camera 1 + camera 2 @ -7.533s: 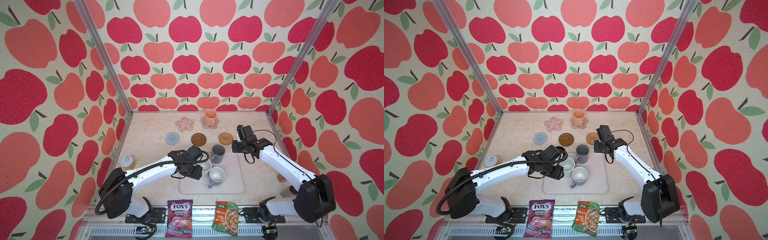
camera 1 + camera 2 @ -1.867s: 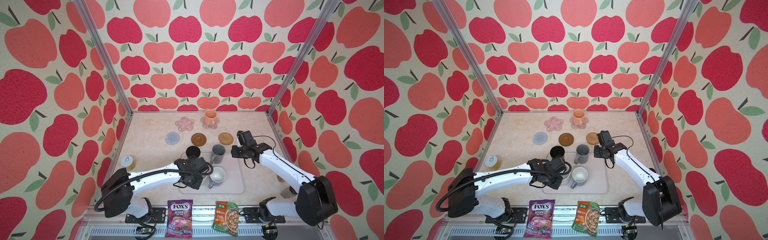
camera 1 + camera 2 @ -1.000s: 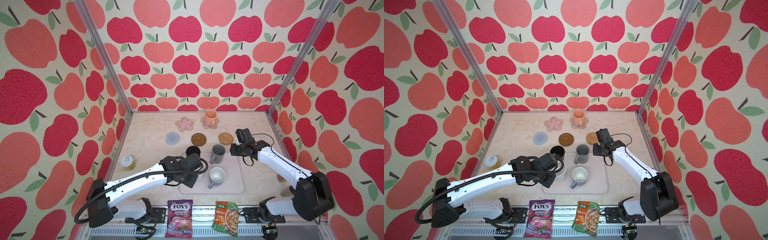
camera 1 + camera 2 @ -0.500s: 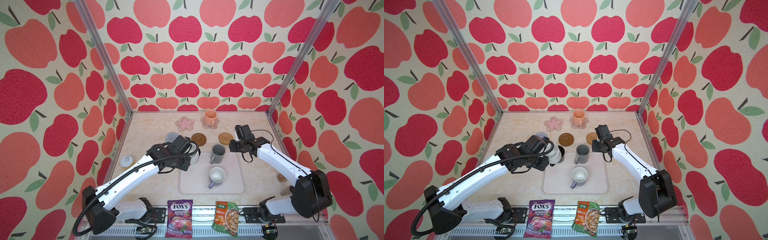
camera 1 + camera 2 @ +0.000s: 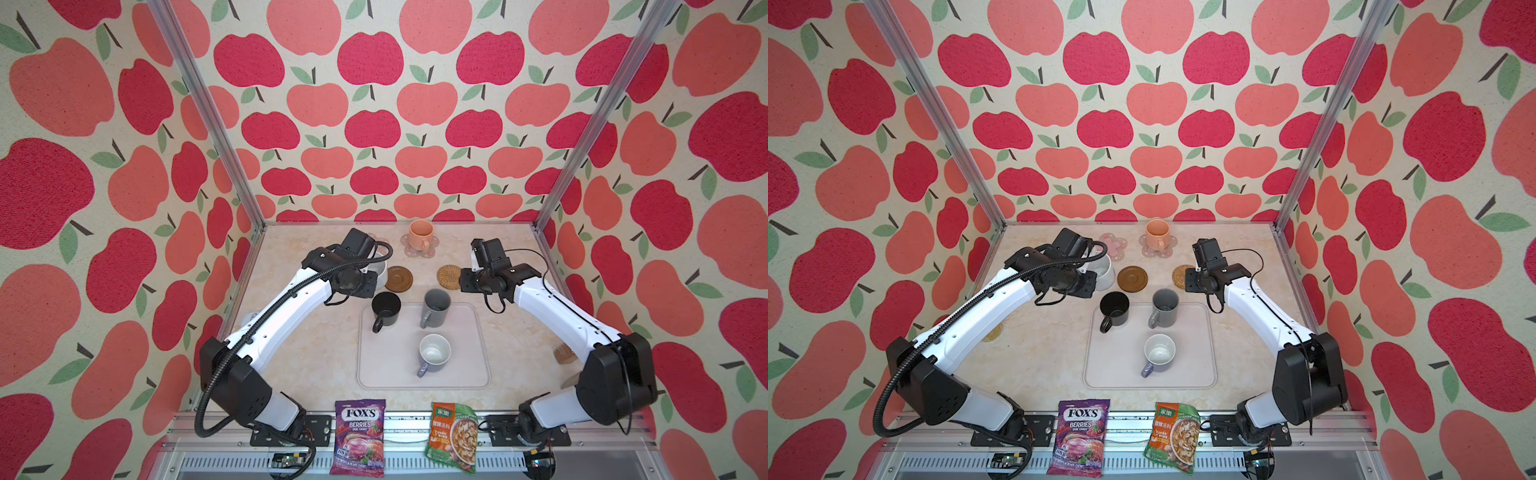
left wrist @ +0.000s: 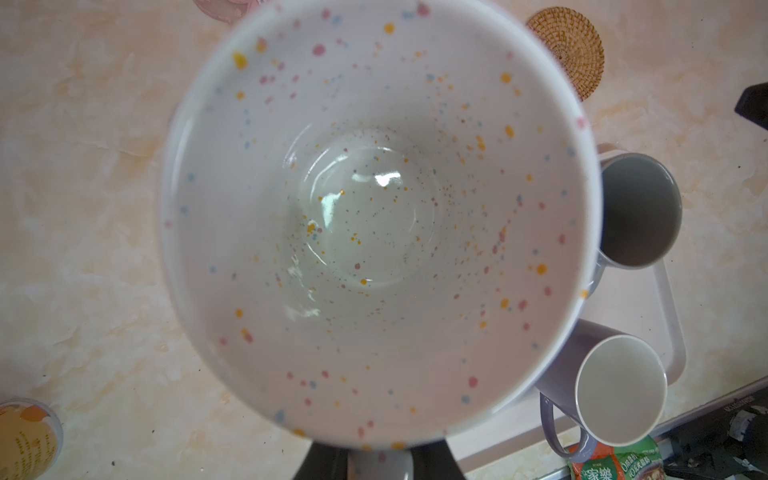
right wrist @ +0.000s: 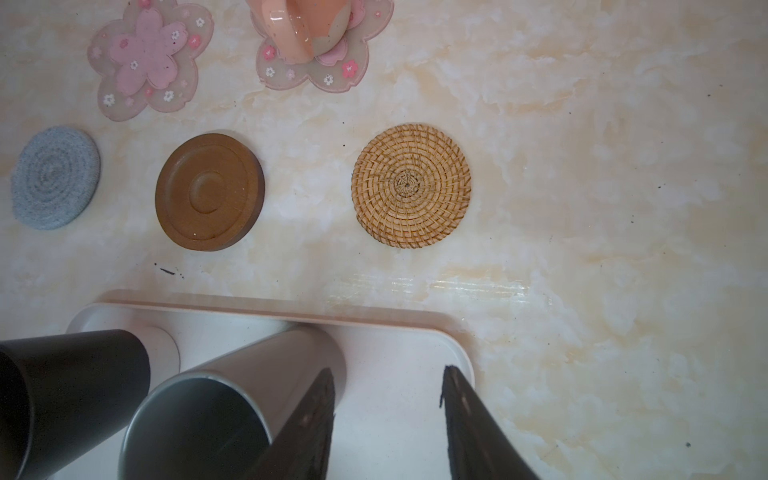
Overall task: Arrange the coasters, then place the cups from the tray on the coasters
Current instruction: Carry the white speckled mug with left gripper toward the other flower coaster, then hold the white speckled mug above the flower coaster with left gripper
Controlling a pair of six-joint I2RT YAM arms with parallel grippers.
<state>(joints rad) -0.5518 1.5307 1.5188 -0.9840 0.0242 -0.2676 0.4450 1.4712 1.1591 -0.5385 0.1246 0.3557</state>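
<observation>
The left gripper [image 6: 380,459], pinching the speckled white mug [image 5: 380,272], holds it at nine o'clock of the brown coaster [image 5: 398,278] in both top views (grey woven coaster [image 7: 56,178] hidden beneath; its seat likely the empty pink flower coaster).

Both top views were bright, evenly lit and sharp, with soft shadows. In the left wrist view the mug [image 6: 374,216] had a blurred rim and highlights on its bottom. In the right wrist view glare streaked the table [image 7: 457,286].
</observation>
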